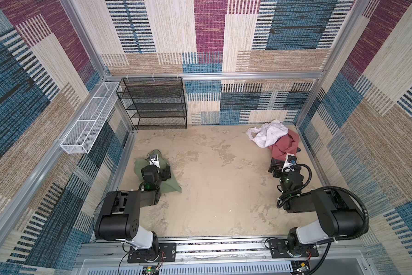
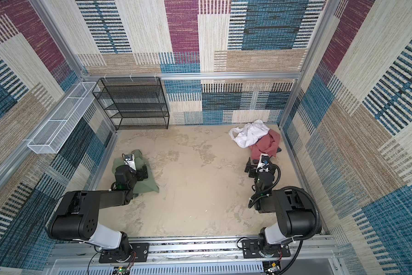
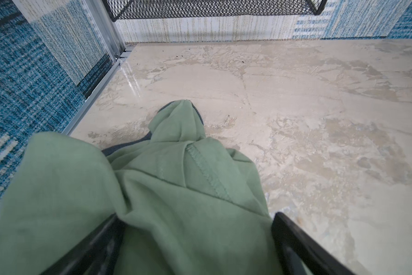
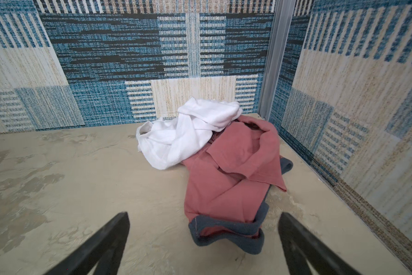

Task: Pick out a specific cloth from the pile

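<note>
Cloth (image 1: 174,187) at left-centre of both top views, directly under left gripper (image 3: 195,242), jaws spread wide astride folds, nothing clamped; long axis toward frame bottom-right; pile (image 1: 275,140) upper right, before right gripper (image 4: 203,240), likewise agape

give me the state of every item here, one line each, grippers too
green cloth: crumpled on the floor at the left, apart from the pile, under the left gripper
white garment: bunched, lying partly over the red one
red garment: rumpled in the far right corner
left gripper: open, jaws either side of the green cloth
right gripper: open, empty, near the red garment's dark trim
black mesh shelf: upright, empty
white wire basket: empty
</note>
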`<act>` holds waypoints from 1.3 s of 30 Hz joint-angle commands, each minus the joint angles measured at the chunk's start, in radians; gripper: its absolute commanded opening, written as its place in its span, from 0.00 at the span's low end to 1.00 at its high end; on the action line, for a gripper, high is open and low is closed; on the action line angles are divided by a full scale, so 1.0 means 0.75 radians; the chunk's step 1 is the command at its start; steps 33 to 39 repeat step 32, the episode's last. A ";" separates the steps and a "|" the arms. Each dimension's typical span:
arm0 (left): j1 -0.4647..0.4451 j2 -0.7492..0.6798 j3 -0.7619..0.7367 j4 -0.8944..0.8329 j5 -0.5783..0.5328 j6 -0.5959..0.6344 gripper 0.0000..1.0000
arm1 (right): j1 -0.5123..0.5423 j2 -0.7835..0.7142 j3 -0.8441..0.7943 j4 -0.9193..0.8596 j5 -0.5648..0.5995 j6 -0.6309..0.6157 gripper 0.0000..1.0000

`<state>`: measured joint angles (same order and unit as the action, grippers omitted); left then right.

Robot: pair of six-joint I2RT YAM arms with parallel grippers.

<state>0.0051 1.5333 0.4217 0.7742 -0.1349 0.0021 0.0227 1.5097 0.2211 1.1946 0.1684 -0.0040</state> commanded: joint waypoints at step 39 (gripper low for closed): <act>0.005 0.007 0.008 0.050 0.039 -0.016 0.99 | -0.025 0.031 -0.016 0.116 -0.151 -0.011 1.00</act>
